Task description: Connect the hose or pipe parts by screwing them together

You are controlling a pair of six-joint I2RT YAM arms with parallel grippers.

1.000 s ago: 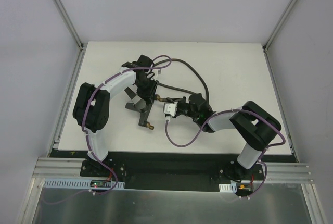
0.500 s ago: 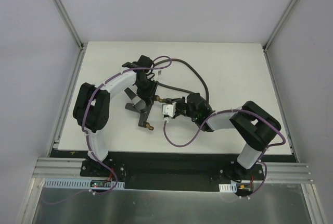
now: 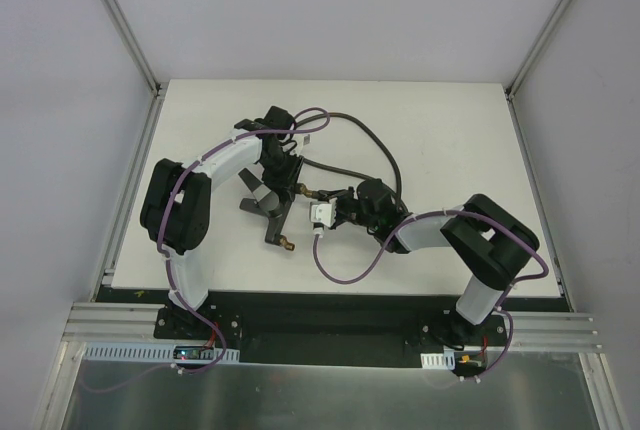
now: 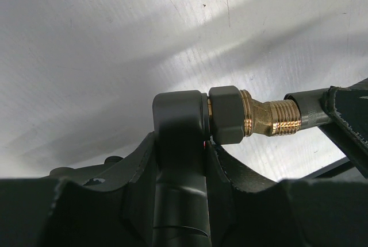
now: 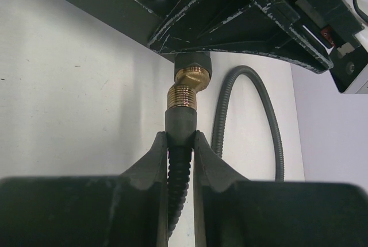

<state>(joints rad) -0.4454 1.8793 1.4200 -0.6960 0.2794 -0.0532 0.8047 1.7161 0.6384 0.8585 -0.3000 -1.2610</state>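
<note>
My left gripper (image 3: 286, 183) is shut on the black body of the T-shaped fitting (image 3: 279, 218), just left of the table's middle. In the left wrist view its fingers (image 4: 138, 169) clamp the fitting (image 4: 178, 112), whose brass threaded tip (image 4: 271, 118) sticks out to the right. The dark-grey hose (image 3: 386, 155) loops across the back of the table. My right gripper (image 5: 180, 139) is shut on the hose's end connector (image 5: 181, 122), which butts straight against the brass tip (image 5: 183, 95). From above, the right gripper (image 3: 338, 198) sits just right of that joint.
Purple cables (image 3: 345, 268) hang off both arms, one looping onto the table in front of the right wrist. The fitting's lower leg ends in a second brass tip (image 3: 288, 244). The white table (image 3: 450, 120) is bounded by grey walls and a metal rail (image 3: 320, 335) at the near edge.
My right wrist has edged slightly left toward the fitting, its purple cable loop shifting with it. The left arm and the fitting have stayed still.
</note>
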